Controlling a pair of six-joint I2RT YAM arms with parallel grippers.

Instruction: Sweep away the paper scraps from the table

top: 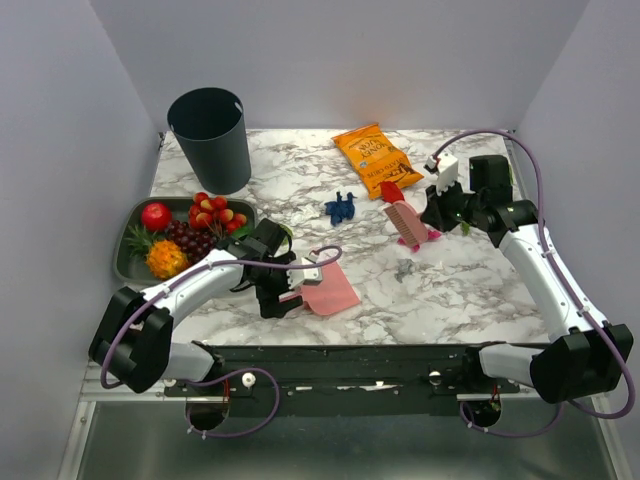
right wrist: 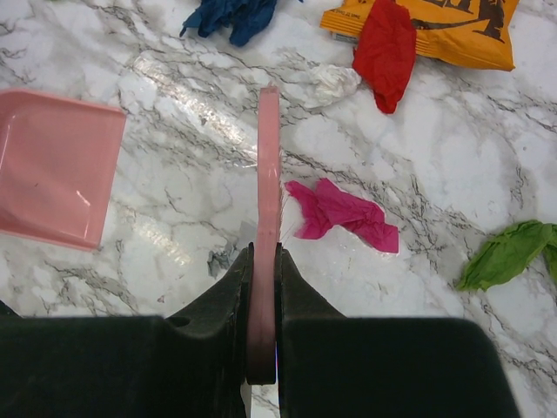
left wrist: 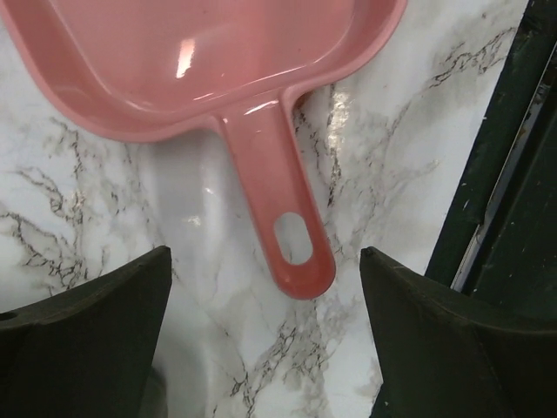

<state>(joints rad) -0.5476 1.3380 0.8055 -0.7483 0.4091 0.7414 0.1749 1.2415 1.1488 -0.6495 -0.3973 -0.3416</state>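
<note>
Left wrist view: your left gripper (left wrist: 265,252) hangs over the near strip of the white marble-pattern table (left wrist: 104,200) with its jaws spread wide, gripping nothing. The handle of the pink plastic dustpan (left wrist: 200,61) lies between the fingers and touches neither. The pan sits flat, close to the black front edge.

Right wrist view: your right gripper (right wrist: 264,261) is clamped tight on the flat handle of the pink plastic hand brush (right wrist: 268,165), which is seen edge-on. The paper scraps lie loose on the marble, with none in the pan:
- a crumpled magenta scrap (right wrist: 344,213) just beside the brush
- a green scrap (right wrist: 509,252) near it
- a small whitish scrap (right wrist: 335,83) beyond
- a blue scrap (right wrist: 231,16) farther off
- a red scrap (right wrist: 385,48) overlapping the edge of the orange snack bag (right wrist: 452,26)

All are well apart from the pan mouth.

Assessment: the step in hand appears to be securing the pan before sweeping.

Recommendations:
- Centre the handle between the pads and close squarely, so the lip stays flat on the marble.
- Start with the magenta scrap and use short, light strokes toward the mouth.
- Flick the red scrap off the bag without dragging the bag along.

At the far left stands the dark round bin (top: 210,138), probably the place to empty the pan. Keep the pan clear of the dark grey tray of toy fruit (top: 120,262).
</note>
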